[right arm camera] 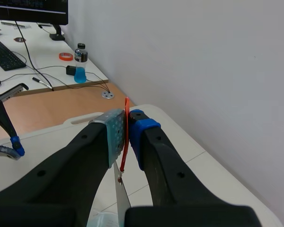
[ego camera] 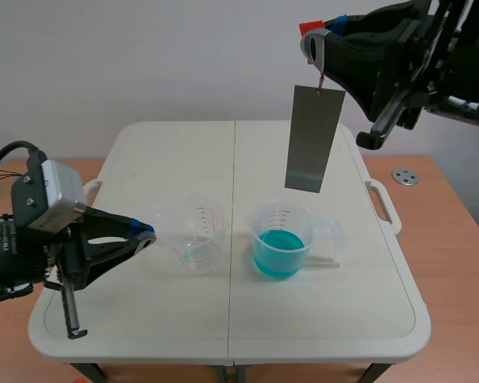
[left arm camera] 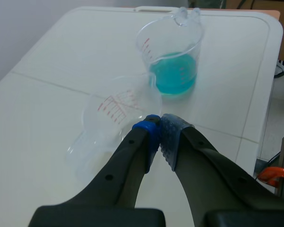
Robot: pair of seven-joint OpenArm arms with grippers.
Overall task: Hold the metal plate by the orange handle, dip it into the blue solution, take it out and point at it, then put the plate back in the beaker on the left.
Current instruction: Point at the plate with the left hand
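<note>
A grey metal plate point(ego camera: 313, 139) hangs high above the table from an orange handle point(ego camera: 310, 29), and my right gripper point(ego camera: 315, 41) is shut on that handle. The right wrist view shows the orange handle point(right arm camera: 126, 137) pinched between the pads, with the plate's edge point(right arm camera: 121, 194) below. Right under the plate stands a clear beaker of blue solution point(ego camera: 280, 239) point(left arm camera: 173, 54). An empty clear beaker point(ego camera: 195, 232) point(left arm camera: 114, 113) stands to its left. My left gripper point(ego camera: 146, 234) point(left arm camera: 160, 127) is shut on nothing, low over the table, with its tips just beside the empty beaker.
Both beakers stand on a white folding table point(ego camera: 168, 152), which rests on a wooden desk. A small metal disc point(ego camera: 405, 176) lies on the desk at the right. An orange clamp point(left arm camera: 274, 175) sits beyond the table's edge in the left wrist view.
</note>
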